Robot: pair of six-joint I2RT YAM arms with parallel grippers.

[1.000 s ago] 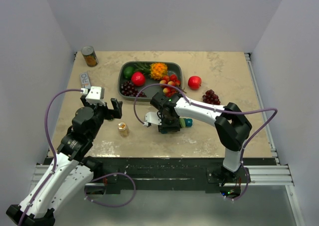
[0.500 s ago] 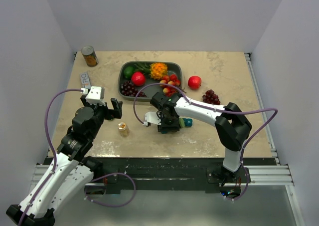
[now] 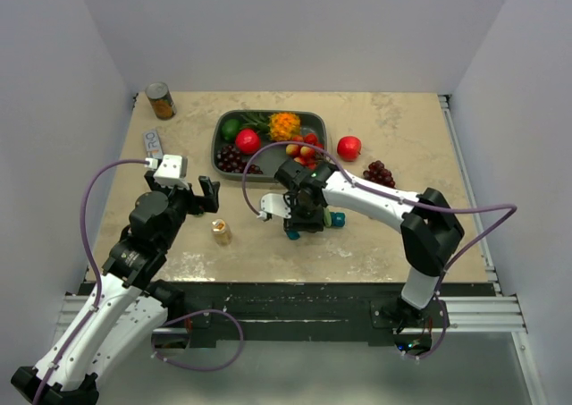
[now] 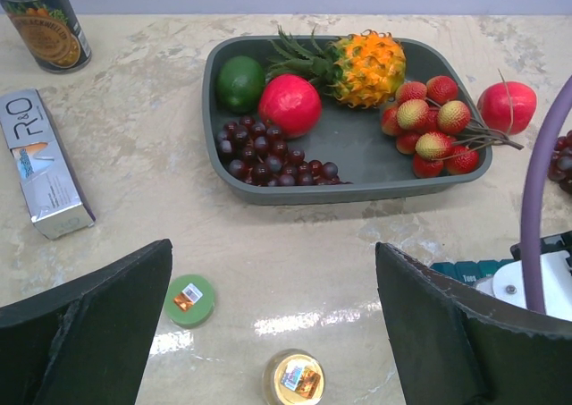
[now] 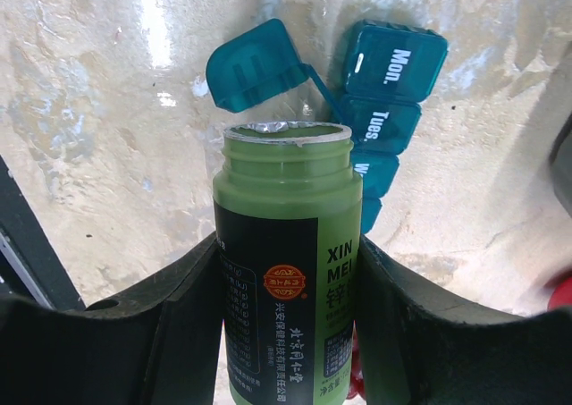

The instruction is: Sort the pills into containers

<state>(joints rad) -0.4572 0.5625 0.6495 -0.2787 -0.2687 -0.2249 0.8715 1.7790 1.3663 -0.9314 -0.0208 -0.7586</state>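
Above teal containers [image 5: 382,101], right tool [image 5: 288,333] clamped on green bottle [image 5: 284,199], arm reaching mid-table; left tool [image 4: 273,271] wide apart, hovering

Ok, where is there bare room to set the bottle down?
Bare table: the far right corner behind the apple and grapes; the strip between tin can and grey tray; the near edge right of the small jar. Crowded: the middle, where the right gripper holds the green bottle at the containers.

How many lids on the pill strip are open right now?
1: a teal lid stands flipped open beside the Mon. cell, just past the green bottle. Mon. and the Tues. cell are shut; the bottle may hide other cells.
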